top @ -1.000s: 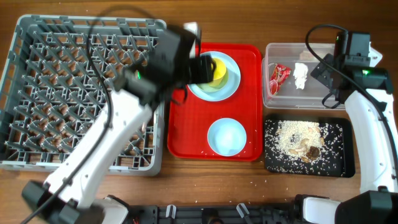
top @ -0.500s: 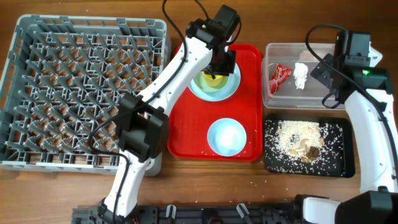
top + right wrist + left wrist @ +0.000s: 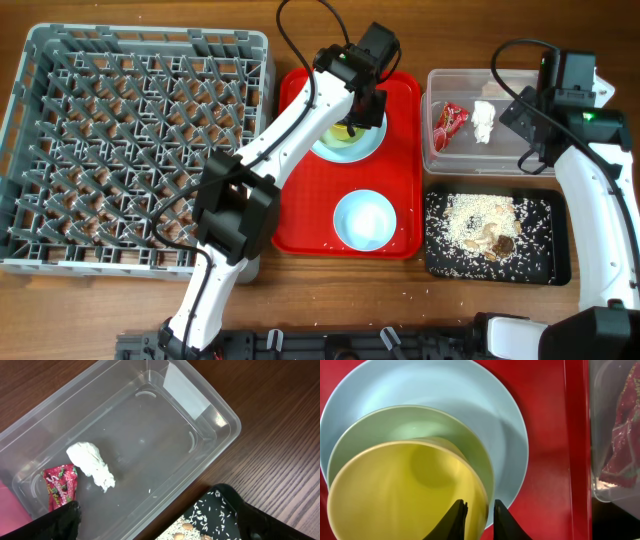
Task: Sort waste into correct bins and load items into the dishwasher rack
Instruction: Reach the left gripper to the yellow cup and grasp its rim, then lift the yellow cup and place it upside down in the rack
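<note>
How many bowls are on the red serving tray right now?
2. The pale green bowl sits on the light-blue plate at the tray's far end, with the yellow cup inside it. The small light-blue bowl sits alone at the near end. None appear hidden.
</note>
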Available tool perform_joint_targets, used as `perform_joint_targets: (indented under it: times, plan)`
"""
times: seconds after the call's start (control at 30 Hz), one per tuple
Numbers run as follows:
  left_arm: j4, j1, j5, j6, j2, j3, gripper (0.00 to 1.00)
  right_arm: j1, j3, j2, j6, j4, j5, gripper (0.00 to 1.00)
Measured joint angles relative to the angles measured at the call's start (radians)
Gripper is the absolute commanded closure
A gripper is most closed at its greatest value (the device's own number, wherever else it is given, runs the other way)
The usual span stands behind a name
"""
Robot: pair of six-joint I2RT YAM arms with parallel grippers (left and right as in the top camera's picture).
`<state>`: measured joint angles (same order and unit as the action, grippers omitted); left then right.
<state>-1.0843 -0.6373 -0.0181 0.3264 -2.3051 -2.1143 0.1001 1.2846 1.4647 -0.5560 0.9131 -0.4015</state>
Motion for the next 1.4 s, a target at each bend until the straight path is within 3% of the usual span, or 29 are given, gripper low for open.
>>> perform_joint_targets:
  times: [0.07,0.2,0.5,0.6,0.73,0.9,1.03,1.27,1.4]
  plan:
    - [0.002,-0.002,0.005,0.0,0.0,0.011,0.82,0.0,0.0,0.0,0.0,0.0,0.0,0.0]
    - [0.015,-0.005,0.006,-0.002,0.0,0.047,0.96,0.0,0.0,0.0,0.0,0.0,0.0,0.0]
    - [0.014,0.06,-0.01,-0.006,0.057,0.031,0.96,0.0,0.0,0.0,0.0,0.0,0.0,0.0]
    - [0.004,0.212,-0.185,-0.007,0.237,0.008,0.96,0.0,0.0,0.0,0.0,0.0,0.0,0.0]
    - [-0.083,0.55,-0.584,-0.052,0.415,-0.045,0.96,0.0,0.0,0.0,0.0,0.0,0.0,0.0]
    - [-0.248,0.732,-1.059,-0.25,0.198,-0.037,0.96,0.0,0.0,0.0,0.0,0.0,0.0,0.0]
    - [-0.254,0.762,-1.346,-0.391,-0.003,-0.03,0.96,0.0,0.0,0.0,0.0,0.0,0.0,0.0]
    - [-0.22,0.762,-1.418,-0.424,-0.163,-0.03,0.94,0.0,0.0,0.0,0.0,0.0,0.0,0.0]
    - [-0.227,0.769,-1.33,-0.427,-0.154,-0.039,0.89,0.0,0.0,0.0,0.0,0.0,0.0,0.0]
